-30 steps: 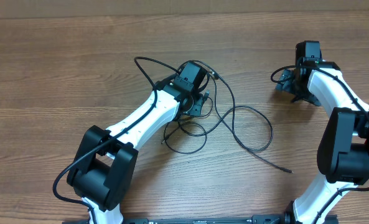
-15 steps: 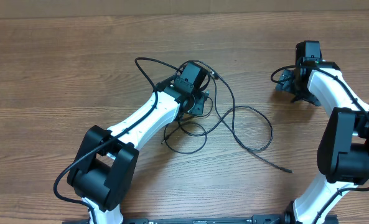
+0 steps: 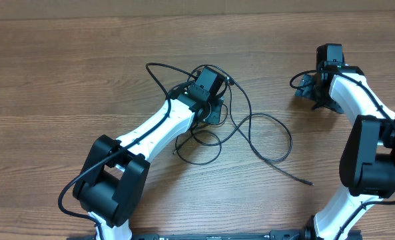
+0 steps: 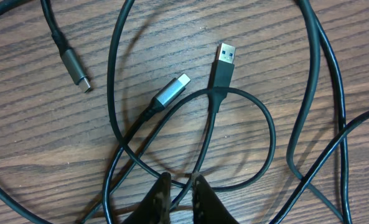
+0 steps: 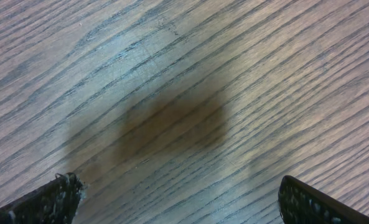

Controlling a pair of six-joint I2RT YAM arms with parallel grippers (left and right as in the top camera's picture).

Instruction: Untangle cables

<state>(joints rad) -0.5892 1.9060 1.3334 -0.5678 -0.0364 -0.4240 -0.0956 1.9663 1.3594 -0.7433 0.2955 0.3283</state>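
The left gripper (image 4: 181, 182) is held low over the cables (image 4: 274, 135). Its fingers (image 4: 159, 198) are drawn almost together, and one thin black strand lies on the table below the narrow, empty gap between them. That strand can be followed away from the fingertips to a black plug (image 4: 223, 65) with a bright metal end, which lies flat on the table (image 5: 172, 74) ahead of the fingers and slightly to their right. A silver plug (image 4: 170, 92) lies just ahead of the fingers and a little to their left, set at a slant, and its cord runs back past the left finger. A second silver plug (image 4: 75, 68) lies farther ahead and well off to the left. A rounded loop is formed to the right of the fingers and curves back close under the fingertips. More strands run well to the right of the fingers and cross one another there.

From overhead, the cables are seen as loose overlapping loops under and around the left gripper, with one free end trailing out toward the right arm's side.

The right gripper (image 5: 178, 185) is held over bare wood with its fingers spread wide, and only wood grain is seen between them. The cables lie well apart from it.
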